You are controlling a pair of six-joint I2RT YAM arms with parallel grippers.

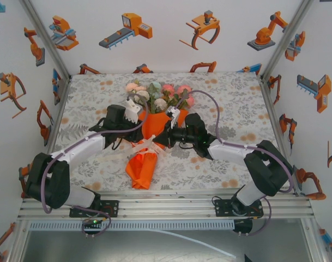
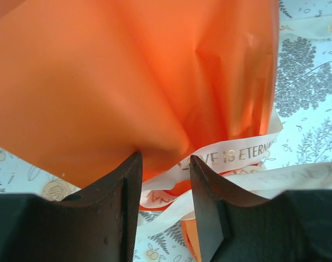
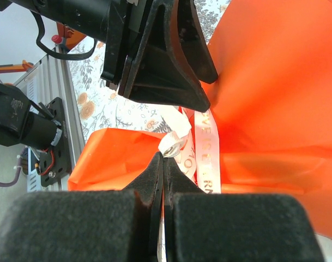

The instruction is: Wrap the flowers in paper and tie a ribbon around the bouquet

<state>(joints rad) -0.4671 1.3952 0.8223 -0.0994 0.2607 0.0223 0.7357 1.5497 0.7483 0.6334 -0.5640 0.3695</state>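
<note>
The bouquet lies mid-table, its orange paper (image 1: 144, 166) pinched into a cone with the flowers (image 1: 157, 95) at the far, wide end. The cream ribbon (image 1: 146, 146) circles the narrow waist. My left gripper (image 1: 138, 134) reaches in from the left; in its wrist view the gripper (image 2: 166, 164) stands open against the paper (image 2: 100, 82), with loose strands of lettered ribbon (image 2: 236, 154) running across the gap. My right gripper (image 1: 161, 139) comes from the right. Seen from its wrist, that gripper (image 3: 164, 158) is shut on a ribbon (image 3: 206, 147) end, with the paper (image 3: 275, 82) behind.
The leaf-print tablecloth (image 1: 231, 103) covers the table. Printed white walls (image 1: 155, 49) close the back and sides. An aluminium rail (image 1: 171, 207) runs along the near edge by both arm bases. The left arm's gripper body (image 3: 166, 71) hangs just above my right fingertips.
</note>
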